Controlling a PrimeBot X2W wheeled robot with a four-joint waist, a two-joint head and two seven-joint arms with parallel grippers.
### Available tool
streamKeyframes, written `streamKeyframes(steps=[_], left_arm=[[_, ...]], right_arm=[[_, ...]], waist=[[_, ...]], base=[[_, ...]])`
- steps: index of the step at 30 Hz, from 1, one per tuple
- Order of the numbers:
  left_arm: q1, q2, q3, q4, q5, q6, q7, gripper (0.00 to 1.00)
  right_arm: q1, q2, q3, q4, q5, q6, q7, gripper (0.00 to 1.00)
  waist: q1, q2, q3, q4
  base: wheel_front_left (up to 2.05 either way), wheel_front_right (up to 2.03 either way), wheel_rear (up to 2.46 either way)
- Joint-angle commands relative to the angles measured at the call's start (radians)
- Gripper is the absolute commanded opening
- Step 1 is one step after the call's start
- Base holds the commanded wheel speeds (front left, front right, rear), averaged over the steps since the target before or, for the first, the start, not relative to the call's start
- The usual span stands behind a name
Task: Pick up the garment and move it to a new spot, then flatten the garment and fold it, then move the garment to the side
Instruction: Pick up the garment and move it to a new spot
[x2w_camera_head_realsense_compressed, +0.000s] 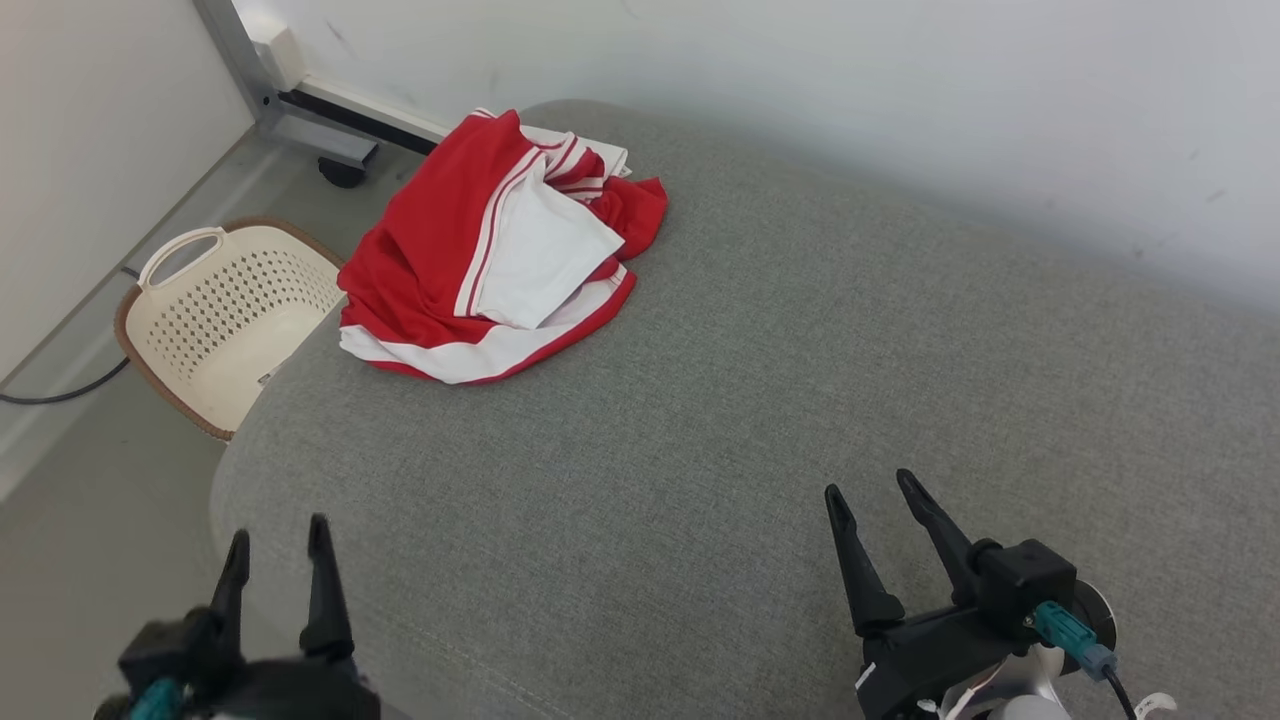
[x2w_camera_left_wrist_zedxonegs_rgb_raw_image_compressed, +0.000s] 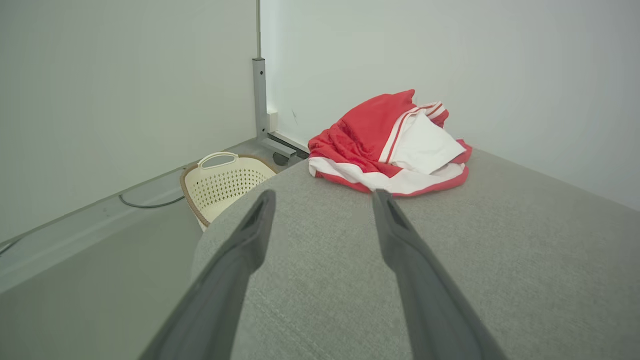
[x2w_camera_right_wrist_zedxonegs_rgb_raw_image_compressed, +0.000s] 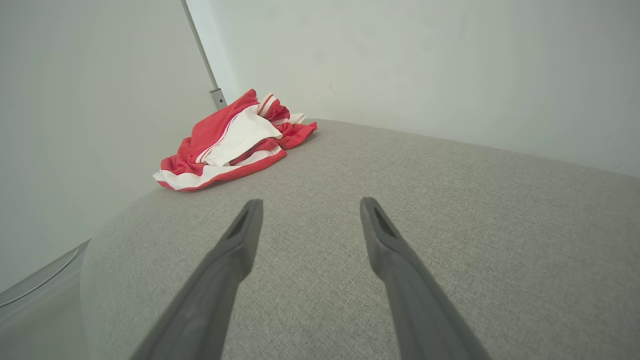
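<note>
Garment crumpled at far-left corner of cushion, untouched. Left gripper and right gripper both spread wide, empty, over cushion's near edge. Step: pickup, not yet begun. Next probably: reach across cushion, pinch raised fold.

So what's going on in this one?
Nothing is being handled yet. The red and white garment lies crumpled at the far left corner of the grey padded surface, untouched. The left gripper and right gripper hover open and empty near its front edge. A cream basket stands on the floor beside it.
</note>
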Motion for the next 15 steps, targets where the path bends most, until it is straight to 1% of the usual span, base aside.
streamKeyframes(steps=[1, 6, 10, 13, 14, 15], left_arm=[[-0.075, 0.007, -0.02, 0.03, -0.011, -0.009, 0.008, 1.0], [-0.306, 0.007, -0.081, 0.18, -0.033, -0.027, 0.078, 1.0], [-0.494, 0.046, -0.089, 0.298, -0.08, -0.036, 0.151, 1.0], [-0.627, 0.099, -0.105, 0.386, -0.098, -0.041, 0.235, 1.0], [-0.627, 0.099, -0.105, 0.386, -0.098, -0.041, 0.235, 1.0], [-0.668, 0.119, -0.105, 0.414, -0.105, -0.042, 0.264, 1.0]], right_arm=[[-0.012, -0.003, -0.004, -0.01, -0.016, -0.002, 0.004, 1.0], [0.013, -0.003, -0.036, -0.061, -0.044, -0.002, 0.025, 1.0], [-0.013, -0.006, -0.002, -0.134, -0.076, -0.002, 0.064, 1.0], [-0.033, -0.021, 0.016, -0.197, -0.09, -0.002, 0.089, 1.0], [-0.033, -0.021, 0.016, -0.197, -0.09, -0.002, 0.089, 1.0], [-0.04, -0.025, 0.018, -0.22, -0.096, -0.002, 0.097, 1.0]], waist=[[0.0, -0.0001, 0.029, 0.002], [0.0, -0.0001, 0.098, 0.002], [0.0, -0.0001, 0.203, -0.09], [0.0, -0.0001, 0.29, -0.164], [0.0, -0.0001, 0.29, -0.164], [0.0, -0.0001, 0.319, -0.186]], base=[[0.0, 0.0, 0.0], [0.0, 0.0, 0.0], [0.0, 0.0, 0.0], [0.0, 0.0, 0.0], [0.0, 0.0, 0.0], [0.0, 0.0, 0.0]])
